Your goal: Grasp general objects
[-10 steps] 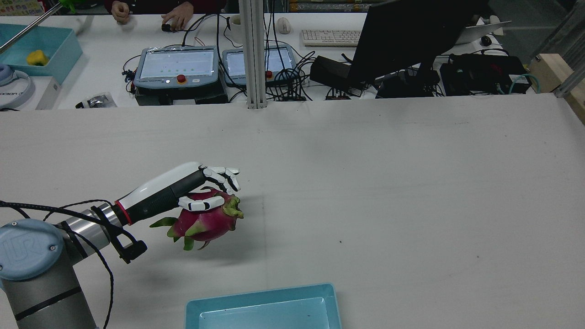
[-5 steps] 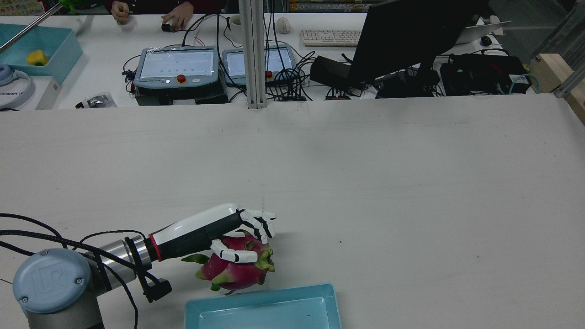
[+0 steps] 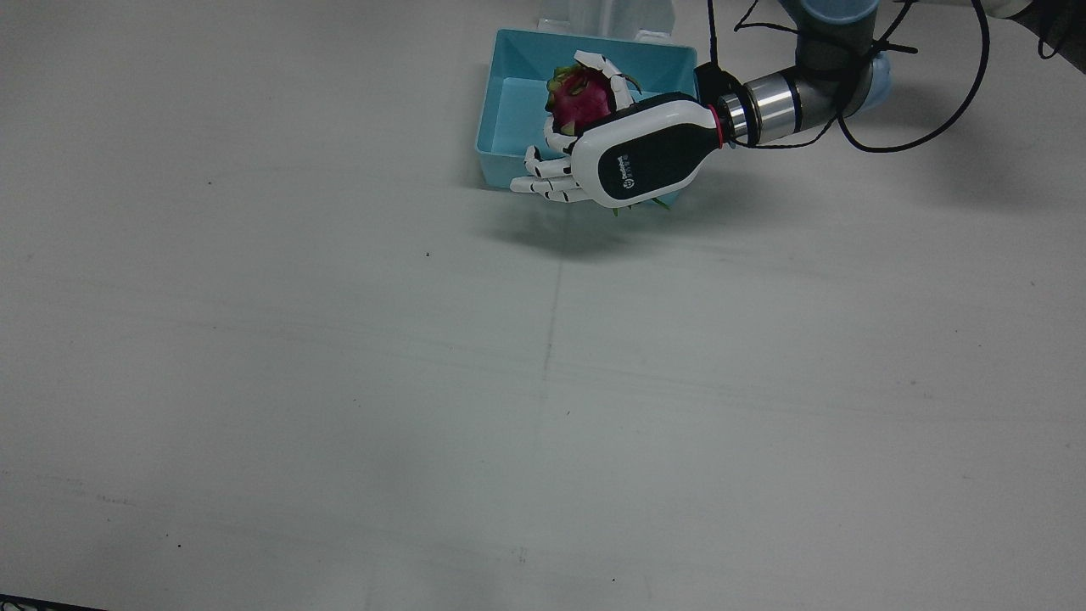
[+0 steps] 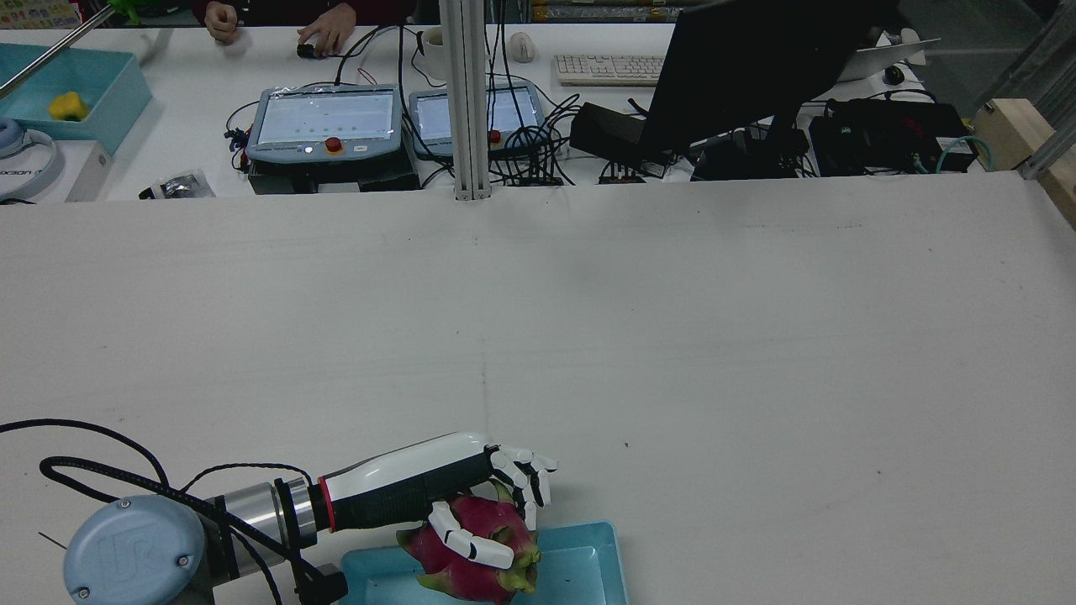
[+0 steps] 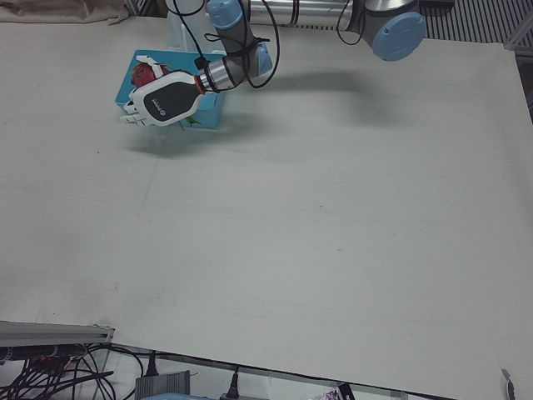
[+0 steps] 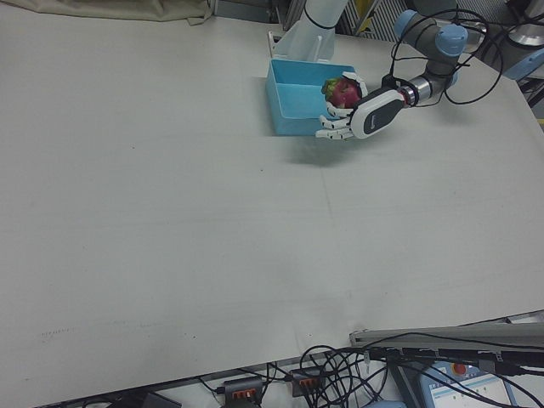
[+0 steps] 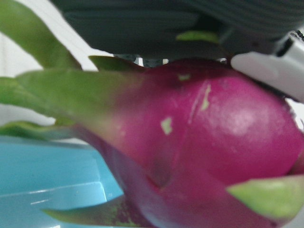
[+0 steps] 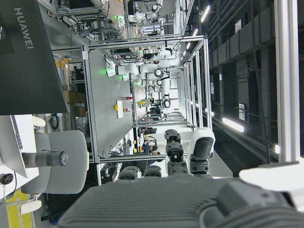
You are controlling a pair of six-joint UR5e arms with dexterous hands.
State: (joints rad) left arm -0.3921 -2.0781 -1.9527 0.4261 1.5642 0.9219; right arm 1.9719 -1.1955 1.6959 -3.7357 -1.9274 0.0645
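A broad pale surface (image 4: 672, 336) fills the station, bare across most of its width, with monitors, pendants and cables on the desk beyond its far edge. The left robot hand (image 4: 471, 504) hangs at the near edge of the surface, its fingers (image 4: 471, 542) wrapped over a dragon fruit (image 4: 471, 559), which it carries clear of the surface. Directly beneath the robot hand, and reaching out past its fingertips, lies a blue tray (image 3: 517, 102); in the front view the fruit (image 3: 581, 89) sits over the tray's interior while the back of the robot hand (image 3: 636, 153) overlaps the tray's rim. The left hand view shows the magenta skin (image 7: 213, 137) pressed close under the palm, green scales fanning out beside it and the tray's blue floor (image 7: 47, 190) below. The fruit looks fairly heavy for its size, with a smooth, waxy and likely slippery rind over soft flesh that hard finger pressure would bruise. Its leafy scales are floppy and would tear or bend, so they offer no purchase; the sound hold seems to be the one used here, around the thick middle of the body with fingers on one side and the thumb opposing. Set-down should be low and gentle, since a drop into the hard tray could split it. The right robot hand (image 8: 190, 156) shows only in its own camera, fingers loosely curled on nothing visible; whether they are spread or closed cannot be told.
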